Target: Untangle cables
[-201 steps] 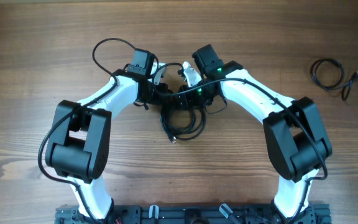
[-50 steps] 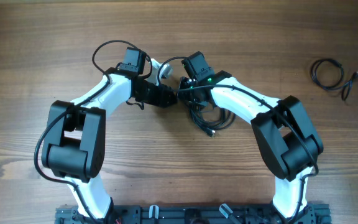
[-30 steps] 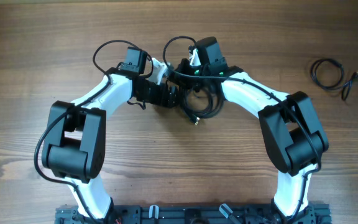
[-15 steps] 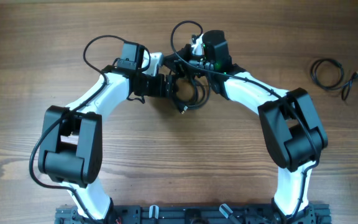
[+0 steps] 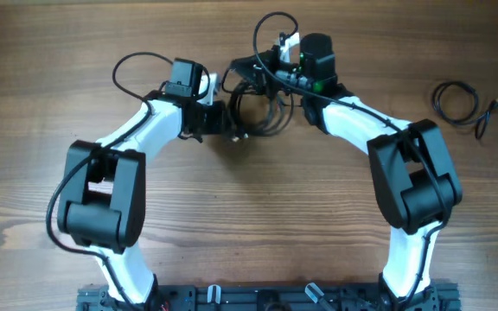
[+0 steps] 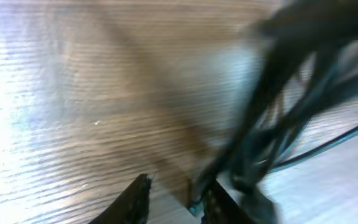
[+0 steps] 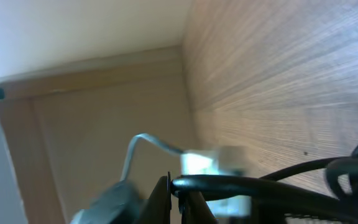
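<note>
A tangle of thin black cables (image 5: 259, 111) hangs between my two grippers near the far middle of the table. My right gripper (image 5: 272, 69) is shut on one strand of the cables (image 7: 272, 186), lifted above the wood, its jaws (image 7: 179, 194) pinching the cord. One loop arcs up behind it (image 5: 271, 24). My left gripper (image 5: 232, 121) sits just left of the tangle. In the blurred left wrist view its gripper (image 6: 174, 200) shows a narrow gap with bare wood in it, and the cables (image 6: 278, 118) run past the right finger (image 6: 219, 204).
A separate coiled black cable (image 5: 456, 102) with a small plug (image 5: 494, 104) lies at the far right. Thicker black wires loop from the left arm (image 5: 132, 65). The wooden table (image 5: 249, 216) spreads in front of both arms.
The right gripper has carried the tangle farther away, lifting it. The left gripper's jaws have opened beside the bundle.
</note>
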Robot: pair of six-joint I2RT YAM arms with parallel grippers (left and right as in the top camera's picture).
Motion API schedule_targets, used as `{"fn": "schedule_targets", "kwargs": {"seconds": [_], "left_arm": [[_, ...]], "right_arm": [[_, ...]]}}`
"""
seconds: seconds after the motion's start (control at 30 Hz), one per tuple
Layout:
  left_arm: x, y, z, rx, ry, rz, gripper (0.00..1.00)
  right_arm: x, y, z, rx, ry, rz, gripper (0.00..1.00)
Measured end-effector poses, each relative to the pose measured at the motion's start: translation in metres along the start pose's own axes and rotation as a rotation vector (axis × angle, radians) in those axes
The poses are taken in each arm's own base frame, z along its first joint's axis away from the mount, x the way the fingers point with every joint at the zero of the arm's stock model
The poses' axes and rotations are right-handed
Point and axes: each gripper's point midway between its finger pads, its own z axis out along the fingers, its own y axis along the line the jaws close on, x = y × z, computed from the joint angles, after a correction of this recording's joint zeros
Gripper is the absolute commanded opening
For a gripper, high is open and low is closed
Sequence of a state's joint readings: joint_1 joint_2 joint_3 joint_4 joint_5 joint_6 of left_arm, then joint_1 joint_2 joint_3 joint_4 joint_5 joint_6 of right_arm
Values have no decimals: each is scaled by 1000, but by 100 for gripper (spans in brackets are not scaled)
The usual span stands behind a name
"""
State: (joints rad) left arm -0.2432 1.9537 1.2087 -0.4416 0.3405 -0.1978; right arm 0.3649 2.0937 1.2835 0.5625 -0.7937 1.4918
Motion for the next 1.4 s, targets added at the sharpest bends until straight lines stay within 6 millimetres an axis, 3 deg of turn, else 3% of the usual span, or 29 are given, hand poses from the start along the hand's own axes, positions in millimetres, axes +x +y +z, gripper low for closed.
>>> {"fn": "schedule_targets", "kwargs": {"seconds": [0.13, 0.3, 0.47, 0.73, 0.9, 1.13, 1.23, 1.4], "left_arm": [[2, 15, 4, -83, -3, -38, 39], [2, 25, 2, -108, -4, -67, 53], [-8, 63, -13, -126, -29, -175, 59], [-10, 63, -14, -111, -35, -201, 66], [-10, 62, -14, -104, -35, -203, 67], [-13, 54, -13, -53, -39, -196, 67], [-9, 44, -12, 7, -21, -183, 69], [-9, 40, -11, 31, -19, -181, 72]], "right_arm": [[-2, 23, -15, -86, 63, -51, 4], [5, 25, -18, -96, 114, -38, 4], [12, 47, -26, -167, 169, -85, 4], [35, 34, -75, -181, 465, -284, 4], [54, 28, -86, -197, 586, -337, 4], [59, -41, -111, -159, 538, -213, 4], [80, -74, -120, -141, 541, -155, 4], [97, -100, -135, -141, 525, -151, 5]]}}
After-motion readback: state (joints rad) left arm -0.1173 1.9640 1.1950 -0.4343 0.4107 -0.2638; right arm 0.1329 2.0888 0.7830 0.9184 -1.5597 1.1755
